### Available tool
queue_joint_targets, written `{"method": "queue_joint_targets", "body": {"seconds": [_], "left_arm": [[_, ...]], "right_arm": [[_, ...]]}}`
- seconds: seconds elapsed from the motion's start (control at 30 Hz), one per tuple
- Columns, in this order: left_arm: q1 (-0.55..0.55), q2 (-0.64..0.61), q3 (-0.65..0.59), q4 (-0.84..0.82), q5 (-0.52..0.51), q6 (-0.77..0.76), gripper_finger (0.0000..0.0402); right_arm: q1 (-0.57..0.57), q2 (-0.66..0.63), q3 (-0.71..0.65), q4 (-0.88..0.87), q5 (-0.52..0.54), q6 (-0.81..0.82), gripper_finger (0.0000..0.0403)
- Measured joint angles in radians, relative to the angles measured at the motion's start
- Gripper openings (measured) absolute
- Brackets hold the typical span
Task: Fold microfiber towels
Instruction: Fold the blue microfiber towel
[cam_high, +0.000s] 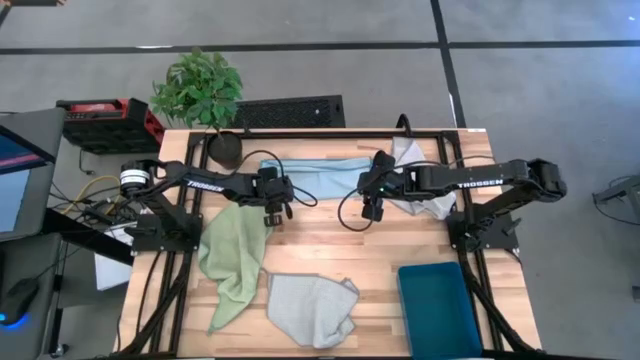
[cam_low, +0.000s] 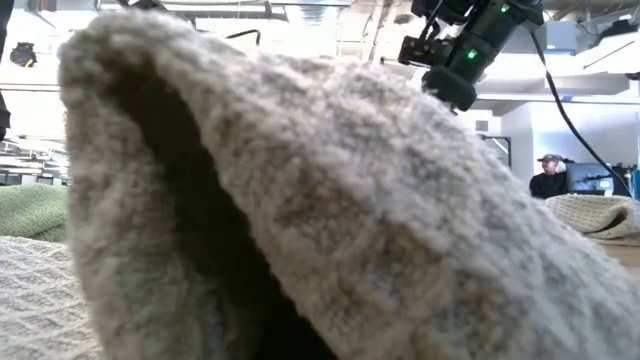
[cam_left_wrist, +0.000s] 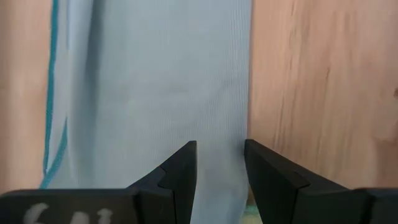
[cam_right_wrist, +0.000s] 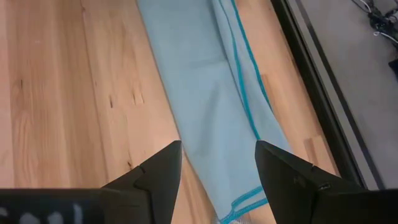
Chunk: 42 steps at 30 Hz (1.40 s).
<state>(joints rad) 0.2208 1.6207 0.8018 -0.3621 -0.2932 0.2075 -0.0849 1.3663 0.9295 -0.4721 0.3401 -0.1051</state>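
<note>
A light blue towel (cam_high: 320, 178) lies in a long folded strip at the table's far middle, with a teal stitched edge (cam_right_wrist: 245, 93). My left gripper (cam_high: 275, 210) stands open over the strip's left end. In its wrist view the fingers (cam_left_wrist: 221, 168) straddle the towel's near edge (cam_left_wrist: 245, 93) and touch nothing. My right gripper (cam_high: 372, 208) is open above the strip's right end (cam_right_wrist: 211, 81). A green towel (cam_high: 232, 262) lies rumpled at the near left. A pale grey-blue towel (cam_high: 312, 308) lies at the near middle, and another (cam_high: 425, 200) lies under my right arm.
A teal bin (cam_high: 437, 305) stands at the near right corner. A potted plant (cam_high: 200, 90) sits at the far left corner. The grey-blue towel (cam_low: 300, 200) fills most of the low view. Bare wood lies between the towels at the table's middle.
</note>
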Motion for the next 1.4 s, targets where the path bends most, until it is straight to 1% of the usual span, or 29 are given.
{"method": "queue_joint_targets", "body": {"seconds": [0.07, 0.23, 0.43, 0.5, 0.63, 0.77, 0.9, 1.07, 1.17, 1.4], "left_arm": [[0.009, 0.0, -0.004, 0.003, 0.0, 0.034, 0.0128], [0.031, 0.0, -0.004, 0.004, 0.004, 0.031, 0.0128], [0.06, 0.0, -0.004, -0.02, 0.113, -0.009, 0.0128], [0.068, 0.0, -0.004, -0.028, 0.13, -0.009, 0.0128], [0.085, 0.0, -0.006, -0.038, 0.131, -0.009, 0.0128], [0.1, -0.003, -0.03, -0.015, 0.138, -0.035, 0.0128], [0.113, -0.005, -0.059, 0.007, 0.149, -0.014, 0.0128], [0.116, -0.004, -0.06, 0.009, 0.149, 0.018, 0.0125], [0.116, -0.003, -0.061, 0.011, 0.149, 0.021, 0.0104], [0.116, 0.0, -0.056, 0.035, 0.148, 0.07, 0.0015]], "right_arm": [[0.0, 0.0, 0.0, -0.001, 0.0, 0.0, 0.0228], [0.0, 0.0, 0.0, -0.011, -0.001, 0.001, 0.0228], [0.0, 0.0, 0.0, -0.011, -0.002, 0.019, 0.0228], [0.0, 0.0, 0.0, -0.01, -0.002, 0.019, 0.0228], [0.0, 0.0, 0.0, -0.007, -0.002, 0.019, 0.0228], [0.0, 0.0, 0.0, -0.007, -0.001, 0.03, 0.0228], [0.0, 0.0, 0.0, -0.006, -0.001, 0.053, 0.0228], [0.0, 0.0, 0.0, 0.002, -0.001, 0.053, 0.0228], [0.0, 0.0, 0.0, 0.017, -0.001, 0.053, 0.0228], [0.0, 0.0, 0.0, 0.017, -0.001, 0.053, 0.0228]]}}
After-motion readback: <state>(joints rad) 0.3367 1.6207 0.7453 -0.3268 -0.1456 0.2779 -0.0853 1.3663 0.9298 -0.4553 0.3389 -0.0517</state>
